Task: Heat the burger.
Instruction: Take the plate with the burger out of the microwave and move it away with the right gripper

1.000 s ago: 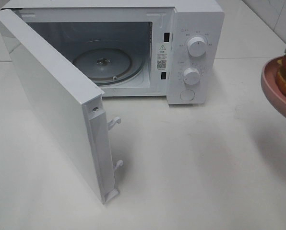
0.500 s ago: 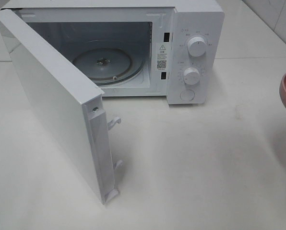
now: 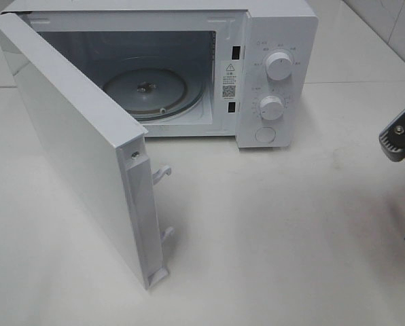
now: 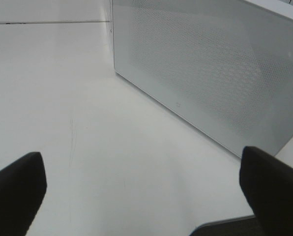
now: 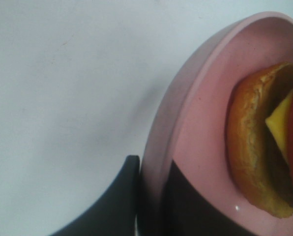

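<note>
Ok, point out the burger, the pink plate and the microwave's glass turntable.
burger point(image 5: 252, 147), right wrist view, bottom bun.
pink plate point(image 5: 176, 113), right wrist view, rim.
glass turntable point(image 3: 128, 92), exterior high view, bare glass.

The left gripper point(image 4: 141, 191), with two dark fingers, hangs with its jaws spread wide and nothing between them. The right gripper point(image 5: 149, 196), also dark-fingered, is clamped on the rim of a round pink plate point(image 5: 195, 98), one finger on each side of the rim. In the high view only a grey and black part of the right arm point(image 3: 401, 136) shows at the right edge.
</note>
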`<state>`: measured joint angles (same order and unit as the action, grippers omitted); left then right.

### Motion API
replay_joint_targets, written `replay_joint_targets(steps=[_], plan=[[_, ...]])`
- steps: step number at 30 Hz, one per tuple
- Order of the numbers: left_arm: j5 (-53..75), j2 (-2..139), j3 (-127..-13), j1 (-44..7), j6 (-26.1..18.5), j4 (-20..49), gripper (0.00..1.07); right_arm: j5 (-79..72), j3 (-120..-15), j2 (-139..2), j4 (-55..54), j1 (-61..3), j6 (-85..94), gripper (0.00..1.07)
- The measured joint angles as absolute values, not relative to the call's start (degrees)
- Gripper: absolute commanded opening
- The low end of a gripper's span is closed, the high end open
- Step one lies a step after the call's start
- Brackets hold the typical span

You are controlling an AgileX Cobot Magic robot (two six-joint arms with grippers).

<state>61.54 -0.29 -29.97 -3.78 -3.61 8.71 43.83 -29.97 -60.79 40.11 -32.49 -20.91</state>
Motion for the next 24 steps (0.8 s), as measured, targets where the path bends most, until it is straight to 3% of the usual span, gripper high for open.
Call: replay_joint_targets(steps=[24], plan=[[61.54,-0.29,-29.97,-3.78,-3.61,8.71,1.0,50.53,-33.06,-77.46,43.09,-32.49,-50.94,0.0]])
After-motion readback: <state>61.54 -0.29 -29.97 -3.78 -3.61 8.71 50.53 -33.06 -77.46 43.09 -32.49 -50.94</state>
